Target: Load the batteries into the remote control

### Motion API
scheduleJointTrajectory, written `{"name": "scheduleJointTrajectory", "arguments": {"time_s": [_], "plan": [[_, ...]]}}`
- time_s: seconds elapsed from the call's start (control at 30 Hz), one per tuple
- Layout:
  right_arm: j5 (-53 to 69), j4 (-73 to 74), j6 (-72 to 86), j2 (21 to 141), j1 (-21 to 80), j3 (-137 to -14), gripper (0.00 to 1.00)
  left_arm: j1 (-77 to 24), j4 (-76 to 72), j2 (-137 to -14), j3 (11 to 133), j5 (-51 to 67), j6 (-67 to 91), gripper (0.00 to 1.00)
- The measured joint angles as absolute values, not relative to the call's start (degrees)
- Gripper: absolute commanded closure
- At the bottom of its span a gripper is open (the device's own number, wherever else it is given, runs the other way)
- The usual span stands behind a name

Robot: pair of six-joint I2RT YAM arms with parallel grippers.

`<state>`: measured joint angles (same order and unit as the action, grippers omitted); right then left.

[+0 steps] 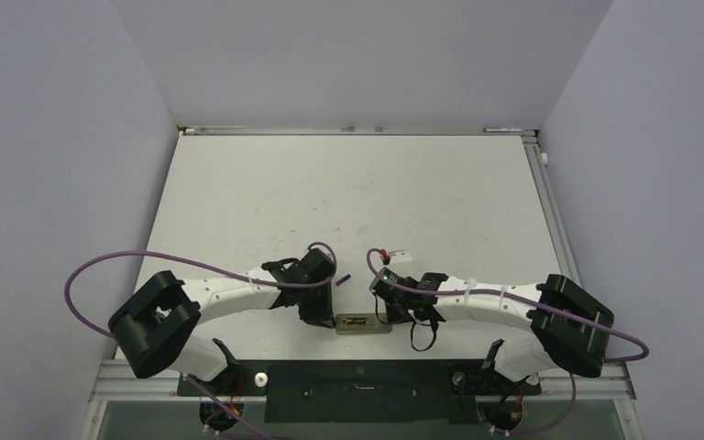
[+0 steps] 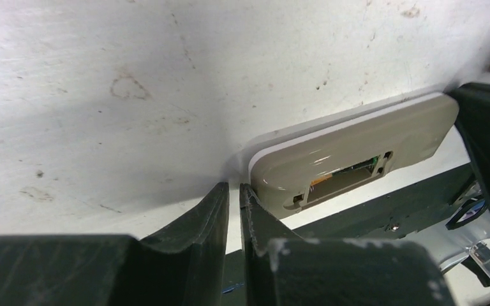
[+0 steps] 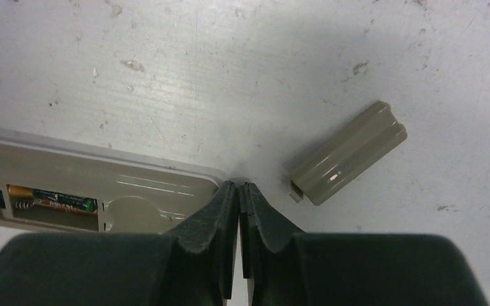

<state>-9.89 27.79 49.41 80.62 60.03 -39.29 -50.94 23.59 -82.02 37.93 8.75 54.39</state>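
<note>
Okay, I've got the white counter (image 1: 348, 183) in view, scuffed and speckled. My left arm (image 1: 229, 291) and right arm (image 1: 486, 301) both bend inward toward the middle of its near edge. That's where the remote control (image 3: 102, 185) lies, right along the near edge, beige back up, battery recess uncovered. Left hand (image 2: 234, 188) is clenched with nothing in it, tips down at one end of the remote; I can't tell if they touch it. Right hand (image 3: 238, 186) is clenched too, grasping nothing, tips just off the remote's other end. The beige battery cover (image 3: 348, 156) lies loose on the counter just beside the right hand. The brownish-gold battery (image 3: 51, 203) sits inside the recess. The purple-blue battery (image 1: 343, 279) lies on the counter just beyond the left hand, farther from the near edge than the remote.
</note>
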Motion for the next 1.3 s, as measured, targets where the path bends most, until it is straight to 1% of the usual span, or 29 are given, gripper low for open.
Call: {"name": "scheduleJointTrajectory", "arguments": {"time_s": [0.3,0.5,0.67,0.8,0.93,1.13,1.3], "plan": [[-6.83,28.69,51.68,80.03,62.39,-39.48,0.91,-48.93,21.71,-81.56,37.87,7.66,53.1,0.82],[-7.9,32.16,50.26,80.29,62.61,-44.62,0.9,-48.86,22.24,-78.02,36.93,6.09,52.29,0.79],[-9.08,33.67,48.99,81.54,62.33,-48.8,0.84,-48.23,24.03,-74.19,36.86,4.34,51.77,0.75],[-9.67,34.83,47.59,83.57,61.93,-51.72,0.77,-47.75,25.85,-71.2,36.86,2.98,51.27,0.66],[-9.63,34.89,45.34,85.56,61.47,-54.35,0.66,-47.48,28.05,-68.05,36.86,2.09,50.76,0.59],[-7.79,32.91,38.94,87.64,59.61,-56.71,0.54,-47.11,31.29,-61.63,36.84,0.86,50.17,0.44],[-4.58,31.22,31.79,89.17,57.67,-58.63,0.48,-46.74,33.43,-53.63,36.8,-0.99,49.5,0.41]]}}
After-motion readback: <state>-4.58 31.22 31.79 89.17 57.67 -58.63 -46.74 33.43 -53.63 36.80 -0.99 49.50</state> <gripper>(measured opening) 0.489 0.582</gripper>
